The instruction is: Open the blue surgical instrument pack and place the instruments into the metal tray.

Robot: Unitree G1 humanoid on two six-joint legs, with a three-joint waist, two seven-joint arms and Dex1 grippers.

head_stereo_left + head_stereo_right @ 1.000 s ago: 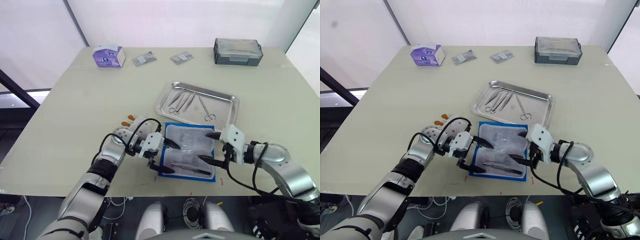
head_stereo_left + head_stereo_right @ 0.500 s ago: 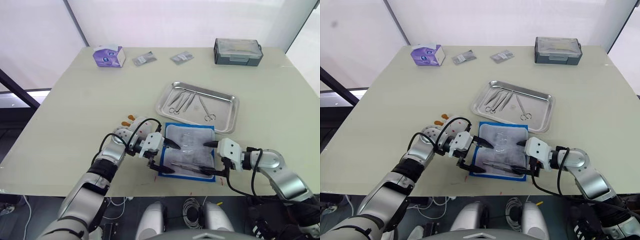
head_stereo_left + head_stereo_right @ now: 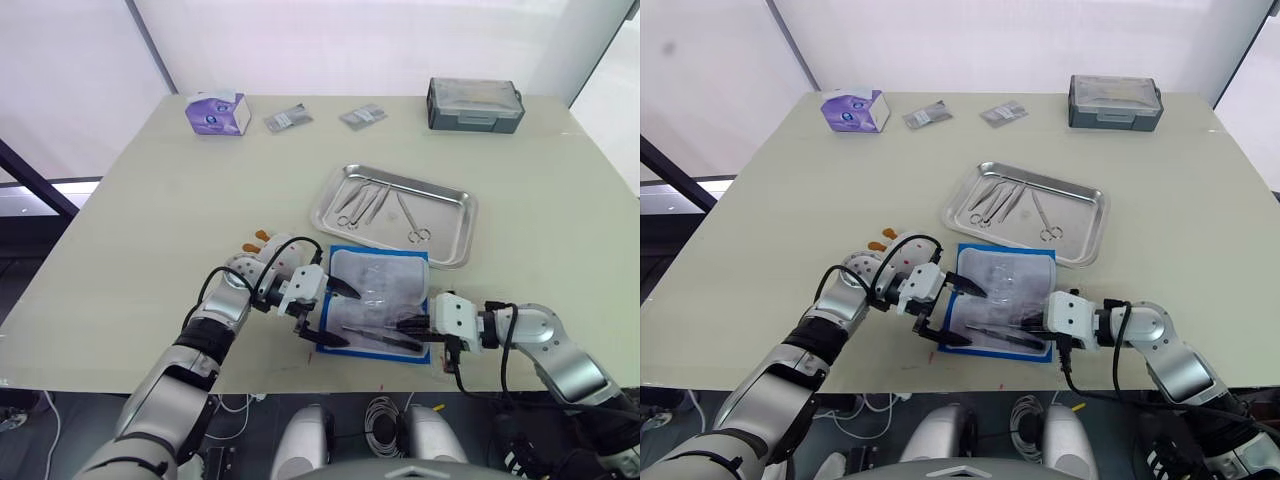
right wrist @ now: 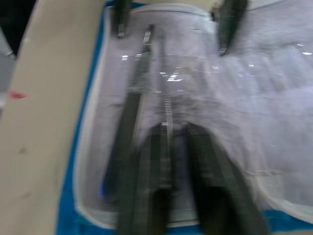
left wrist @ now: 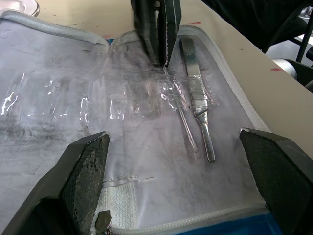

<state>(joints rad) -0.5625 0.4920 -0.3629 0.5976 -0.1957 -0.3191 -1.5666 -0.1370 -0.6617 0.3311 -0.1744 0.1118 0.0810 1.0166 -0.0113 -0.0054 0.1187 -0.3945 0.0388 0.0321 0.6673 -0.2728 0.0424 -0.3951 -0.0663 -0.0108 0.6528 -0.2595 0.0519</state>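
The flat blue surgical instrument pack [image 3: 378,304] lies open at lower middle, just below the shiny metal tray [image 3: 393,212]. The left gripper [image 3: 334,312] is spread wide over it. The left wrist view shows a silver scalpel handle and a thin probe [image 5: 182,120], with the right gripper [image 3: 410,325] pinched on the probe.

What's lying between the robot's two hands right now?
The opened blue pack, with a scalpel handle and a thin probe on its pale lining, seen from the head views.

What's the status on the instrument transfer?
Left end effector open, on the open pack. Right end effector nearly shut around a thin probe. Several instruments in tray. Nothing in the way.
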